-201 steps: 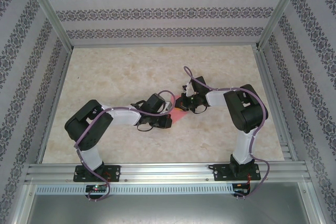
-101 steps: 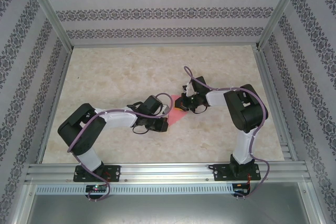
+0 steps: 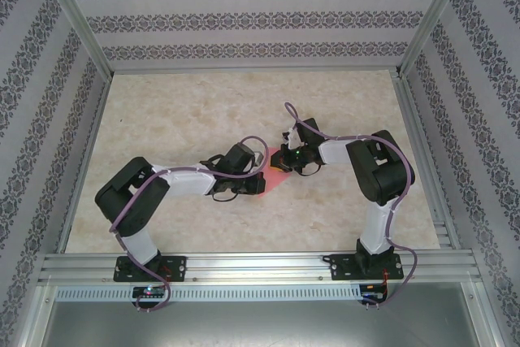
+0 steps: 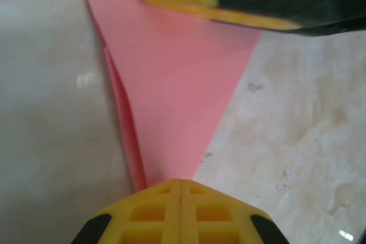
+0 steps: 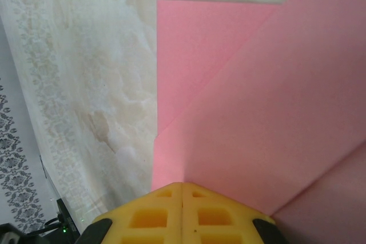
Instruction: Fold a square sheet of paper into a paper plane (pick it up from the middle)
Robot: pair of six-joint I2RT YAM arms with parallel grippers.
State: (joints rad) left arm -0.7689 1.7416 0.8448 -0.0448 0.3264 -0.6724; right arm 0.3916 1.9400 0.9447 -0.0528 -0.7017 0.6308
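The folded pink sheet of paper [image 3: 275,183] lay flat mid-table on the beige marbled tabletop [image 3: 187,111], enclosed by patterned wallpaper walls [image 3: 244,18] and an aluminium frame [image 3: 75,18]. The left gripper [image 4: 180,184] and right gripper [image 5: 182,187] each had jaws pressed together, tips at opposite ends of the paper.
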